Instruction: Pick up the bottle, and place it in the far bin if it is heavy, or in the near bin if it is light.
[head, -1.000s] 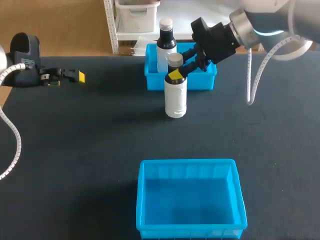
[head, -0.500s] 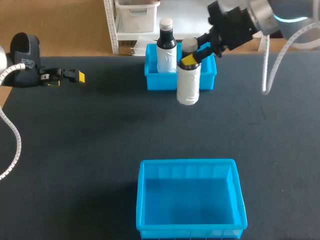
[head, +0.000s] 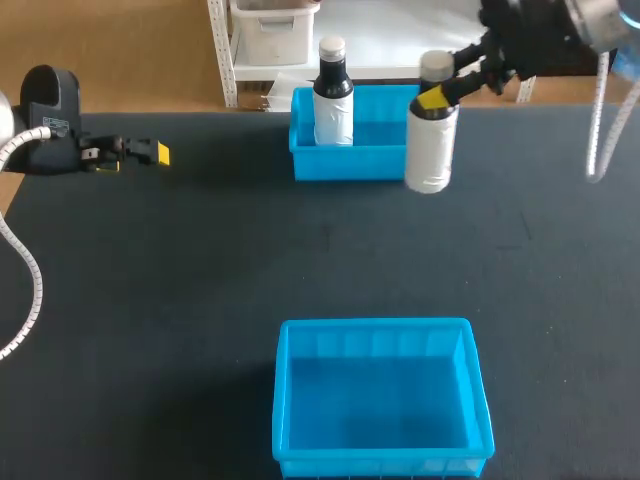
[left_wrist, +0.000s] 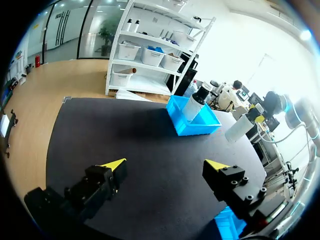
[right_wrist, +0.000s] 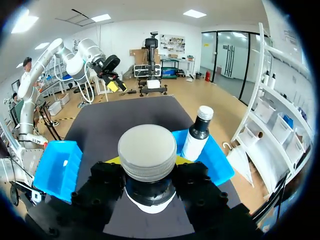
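A white bottle (head: 431, 140) with a dark neck and grey cap (right_wrist: 147, 152) hangs upright in the air, over the right end of the far blue bin (head: 375, 165). My right gripper (head: 440, 95) is shut on its neck, yellow tips on either side. Inside the far bin's left part stands a second black-and-white bottle (head: 333, 95). The near blue bin (head: 380, 325) sits at the table's front. My left gripper (left_wrist: 165, 165) is open with nothing between its fingers, at the table's far left (head: 135, 155), well away from the bottle (left_wrist: 239, 129).
The black table top lies bare between the two bins. In the right wrist view the far bin (right_wrist: 217, 165) lies to one side of the held bottle and the near bin (right_wrist: 55, 167) to the other.
My right gripper has carried the bottle up, to the right and farther back, from in front of the far bin to its right end. The left arm has not moved.
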